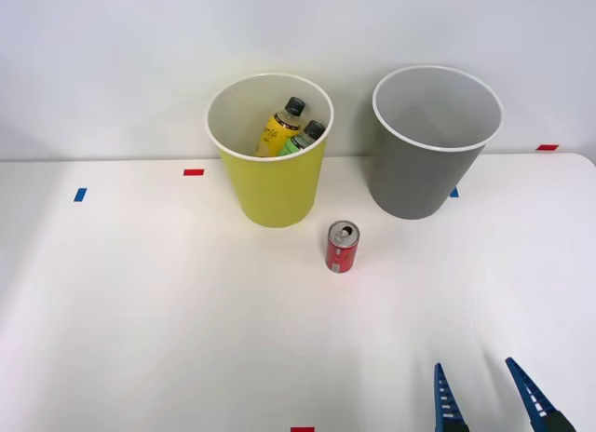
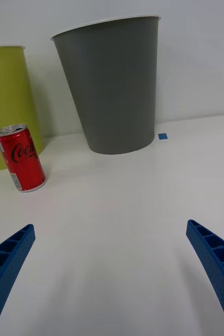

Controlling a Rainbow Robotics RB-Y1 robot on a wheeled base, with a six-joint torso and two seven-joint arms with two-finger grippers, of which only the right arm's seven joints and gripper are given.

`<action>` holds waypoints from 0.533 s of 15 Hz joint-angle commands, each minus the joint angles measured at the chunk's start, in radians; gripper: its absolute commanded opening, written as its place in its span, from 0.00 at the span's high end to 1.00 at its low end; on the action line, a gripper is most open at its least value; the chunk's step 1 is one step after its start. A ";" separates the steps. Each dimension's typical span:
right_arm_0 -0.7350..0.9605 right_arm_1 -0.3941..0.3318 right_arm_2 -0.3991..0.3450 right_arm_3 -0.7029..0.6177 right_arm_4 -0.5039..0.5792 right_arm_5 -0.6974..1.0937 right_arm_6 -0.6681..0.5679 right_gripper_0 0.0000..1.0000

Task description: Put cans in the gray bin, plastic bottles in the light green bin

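A small red can (image 1: 342, 247) with a silver top stands upright on the white table, in front of the gap between the two bins; it also appears in the wrist view (image 2: 20, 157). The light green bin (image 1: 276, 192) holds a yellow bottle (image 1: 279, 129) and a green-labelled bottle (image 1: 305, 137), both dark-capped. To its right stands the gray bin (image 1: 424, 176) (image 2: 112, 89), its pale inside showing nothing. My right gripper (image 1: 480, 380) (image 2: 110, 231) is open near the table's front right edge, well short of the can, with nothing between its blue fingers (image 2: 7, 262).
Small tape marks lie on the table: red (image 1: 193, 172), blue (image 1: 80, 195), blue beside the gray bin (image 2: 162, 136), red at the far right (image 1: 547, 147) and red at the front edge (image 1: 302, 429). A pale wall rises behind the bins.
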 commanded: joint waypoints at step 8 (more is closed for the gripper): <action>0.000 0.000 0.000 0.000 0.000 0.000 0.000 0.00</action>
